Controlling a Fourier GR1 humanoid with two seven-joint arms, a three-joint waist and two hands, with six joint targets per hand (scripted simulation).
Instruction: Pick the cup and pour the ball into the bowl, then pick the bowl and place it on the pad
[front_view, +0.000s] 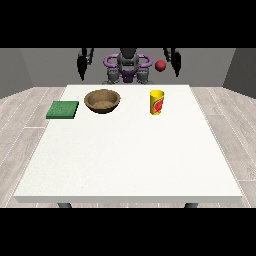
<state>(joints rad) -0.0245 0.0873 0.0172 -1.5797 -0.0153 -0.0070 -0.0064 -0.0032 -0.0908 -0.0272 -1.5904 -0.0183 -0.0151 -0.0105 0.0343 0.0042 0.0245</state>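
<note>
A yellow cup (157, 102) with a red mark stands upright on the white table (130, 155), right of centre at the back. A red ball (160, 65) shows in the air above the cup, near the hand at the view's right (175, 62). A brown bowl (102, 100) sits left of the cup. A flat green pad (63, 109) lies near the table's left edge. The hand at the view's left (82, 62) hangs raised beside the robot's body, far from the bowl. Both hands hang with fingers pointing down, holding nothing.
The robot's torso (128, 67) stands behind the table's far edge. A wooden floor (20, 115) surrounds the table. The near half of the tabletop shows only white surface.
</note>
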